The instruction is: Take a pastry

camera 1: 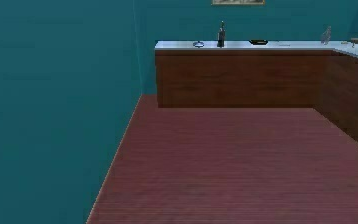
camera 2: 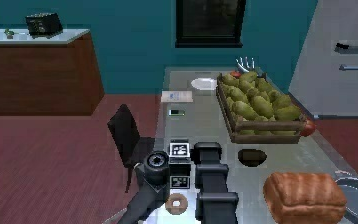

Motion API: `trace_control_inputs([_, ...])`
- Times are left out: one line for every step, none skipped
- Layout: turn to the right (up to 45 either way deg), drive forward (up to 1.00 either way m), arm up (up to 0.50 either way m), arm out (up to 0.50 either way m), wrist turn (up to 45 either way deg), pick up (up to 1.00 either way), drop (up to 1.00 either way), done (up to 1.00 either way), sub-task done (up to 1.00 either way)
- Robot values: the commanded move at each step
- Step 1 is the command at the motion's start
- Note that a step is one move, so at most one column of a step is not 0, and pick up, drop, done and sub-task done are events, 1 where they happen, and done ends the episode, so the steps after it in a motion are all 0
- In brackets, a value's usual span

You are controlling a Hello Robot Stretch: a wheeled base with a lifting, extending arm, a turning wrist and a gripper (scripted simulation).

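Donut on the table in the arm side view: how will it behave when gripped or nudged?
The donut is small and ring-shaped, so probably light and soft; a firm squeeze may dent it. It appears to lie flat on the table, so a push should slide it, not roll it.

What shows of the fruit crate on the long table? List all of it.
The fruit crate is a shallow box of brown wooden slats, heaped with yellow-green fruits and one red one at its near right corner. It stands level on the grey table, toward the table's right side in the arm side view, right up against a white plate at its far left corner.
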Motion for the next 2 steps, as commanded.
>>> trace_control_inputs([0.0,0.0,0.0,0.0,45.0,0.0,0.0,0.0,0.0])
trace_control_inputs([0.0,0.0,0.0,0.0,45.0,0.0,0.0,0.0,0.0])
